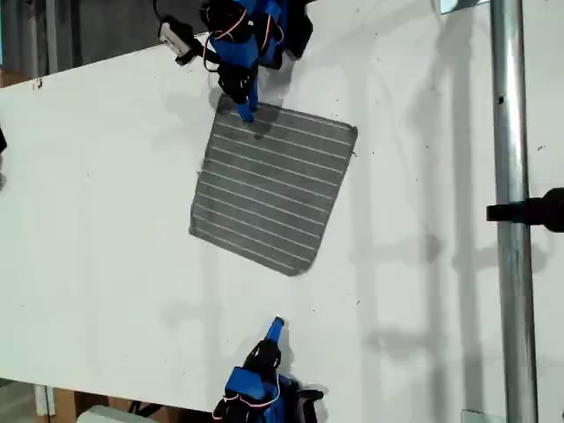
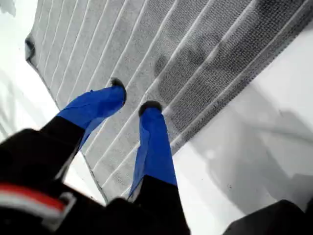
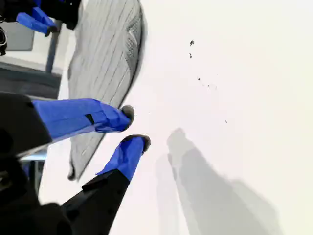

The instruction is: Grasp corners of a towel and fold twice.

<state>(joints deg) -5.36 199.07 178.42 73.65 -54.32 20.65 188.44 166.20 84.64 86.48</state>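
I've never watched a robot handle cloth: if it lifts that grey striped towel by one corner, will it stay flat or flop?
Probably flop: the towel looks like thin, soft woven fabric lying flush on the table. It likely weighs little, so my first gripper, poised over one corner, should lift it easily. Pushed, it would probably bunch rather than slide.

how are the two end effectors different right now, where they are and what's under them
My first gripper hovers over the towel near its corner at the exterior view's top; my second gripper sits over bare table, short of the towel's nearer edge. Both end effectors have blue fingers, slightly parted and holding nothing.
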